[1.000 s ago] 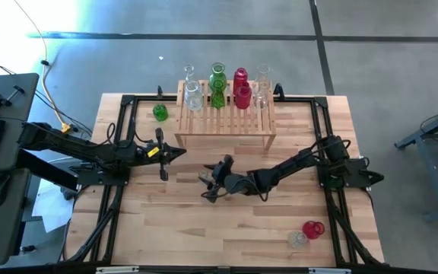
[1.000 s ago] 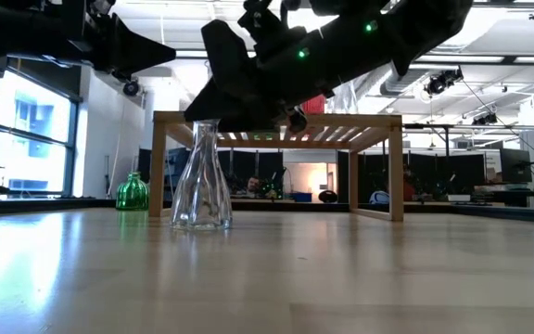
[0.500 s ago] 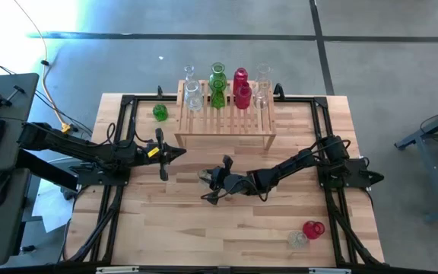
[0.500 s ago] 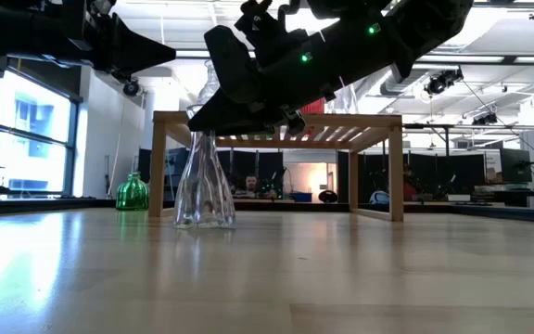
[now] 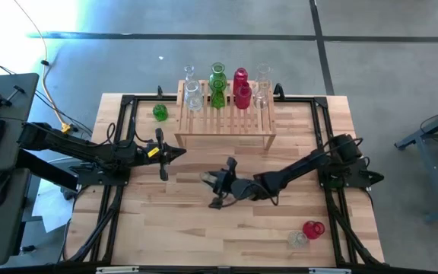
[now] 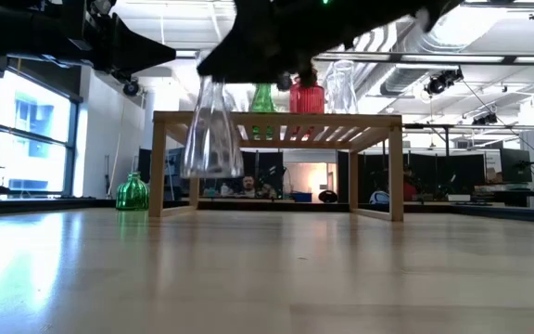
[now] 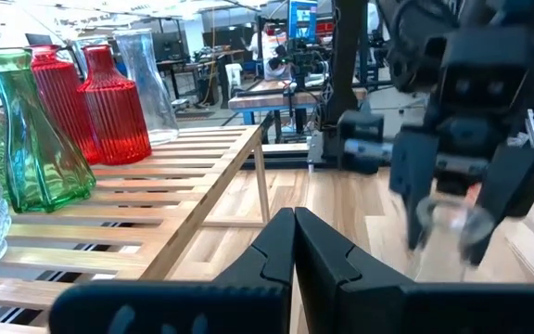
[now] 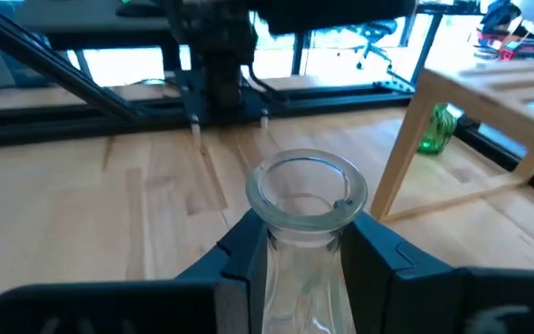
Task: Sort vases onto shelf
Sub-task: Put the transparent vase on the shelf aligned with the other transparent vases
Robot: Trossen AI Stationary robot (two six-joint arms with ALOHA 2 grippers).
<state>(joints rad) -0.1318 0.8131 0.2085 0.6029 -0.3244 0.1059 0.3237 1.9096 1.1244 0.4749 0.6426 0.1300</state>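
Observation:
My right gripper (image 5: 217, 183) is shut on a clear glass vase (image 6: 211, 139) at the table's middle, in front of the shelf (image 5: 225, 122). The vase hangs above the tabletop (image 6: 267, 269). The light-wood slatted shelf carries clear, green and red vases (image 5: 217, 84) standing on their bases. A small green vase (image 5: 160, 113) stands on the table left of the shelf. A red vase (image 5: 312, 228) and a clear one (image 5: 299, 240) are at the near right. My left gripper (image 5: 179, 152) waits shut, left of the shelf's near corner. My right gripper pinches the clear vase's neck (image 8: 306, 237) just under its rim (image 8: 309, 190), one finger (image 8: 247, 252) on each side. The fingers come nearly level from the table's right. The vase hangs about upright below them, its base (image 6: 211, 173) clear of the table.
Black frame rails (image 5: 120, 137) run along the table's left, right and far sides. The shelf's legs (image 6: 160, 167) stand just beyond the lifted vase. Bare wood (image 5: 181, 228) lies toward the near edge. In the left wrist view the shelf's front rail (image 7: 211, 223) is close by.
My right gripper has taken hold of the clear vase's neck and risen. The vase stood on the table a second ago, tipped slightly as it came off, and now hangs a little clear of the tabletop, its base below the shelf's top.

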